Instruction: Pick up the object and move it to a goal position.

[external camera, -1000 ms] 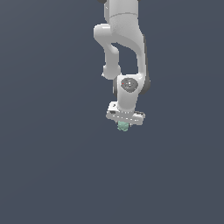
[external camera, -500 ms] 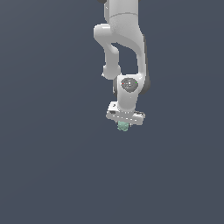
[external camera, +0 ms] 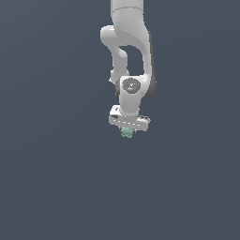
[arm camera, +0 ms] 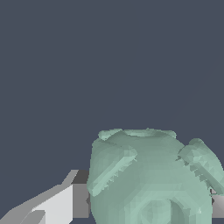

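Where it shows, the object (arm camera: 151, 179) is pale teal, lumpy.

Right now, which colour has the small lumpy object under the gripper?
Pale teal-green. The object shows best in the wrist view; the exterior view shows it only as a tiny blob at the gripper.

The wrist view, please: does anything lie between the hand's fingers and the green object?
Nothing; in the wrist view one finger sits directly against the green object, no gap visible.
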`<state>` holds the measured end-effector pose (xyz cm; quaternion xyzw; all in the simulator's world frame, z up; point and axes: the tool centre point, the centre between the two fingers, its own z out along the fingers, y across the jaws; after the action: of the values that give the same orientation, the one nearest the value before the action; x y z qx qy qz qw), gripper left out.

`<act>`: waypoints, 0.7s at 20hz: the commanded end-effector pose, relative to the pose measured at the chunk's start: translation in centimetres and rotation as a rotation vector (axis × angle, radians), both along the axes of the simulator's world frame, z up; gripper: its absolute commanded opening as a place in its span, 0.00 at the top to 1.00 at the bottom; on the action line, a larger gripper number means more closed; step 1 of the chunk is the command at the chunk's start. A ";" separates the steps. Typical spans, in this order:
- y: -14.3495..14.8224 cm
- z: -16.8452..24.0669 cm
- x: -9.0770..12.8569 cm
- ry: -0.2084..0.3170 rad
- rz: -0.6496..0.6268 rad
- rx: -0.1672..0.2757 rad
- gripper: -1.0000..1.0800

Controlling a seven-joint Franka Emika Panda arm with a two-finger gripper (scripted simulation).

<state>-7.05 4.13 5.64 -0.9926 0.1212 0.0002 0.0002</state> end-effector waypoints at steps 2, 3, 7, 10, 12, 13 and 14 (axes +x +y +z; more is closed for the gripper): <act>-2.4 1.4 -0.7 -0.001 -0.001 0.000 1.00; -3.2 1.9 -1.0 -0.001 -0.001 0.000 1.00; -7.1 4.1 -2.2 -0.001 -0.002 0.001 1.00; -10.4 6.1 -3.1 -0.001 -0.002 0.002 1.00; -12.6 7.4 -3.8 -0.001 -0.002 0.002 1.00; -13.6 8.0 -4.1 -0.001 -0.002 0.002 1.00; -14.7 8.6 -4.4 -0.001 -0.002 0.003 1.00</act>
<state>-10.91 -8.96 13.30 -0.9925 0.1225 -0.0001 0.0011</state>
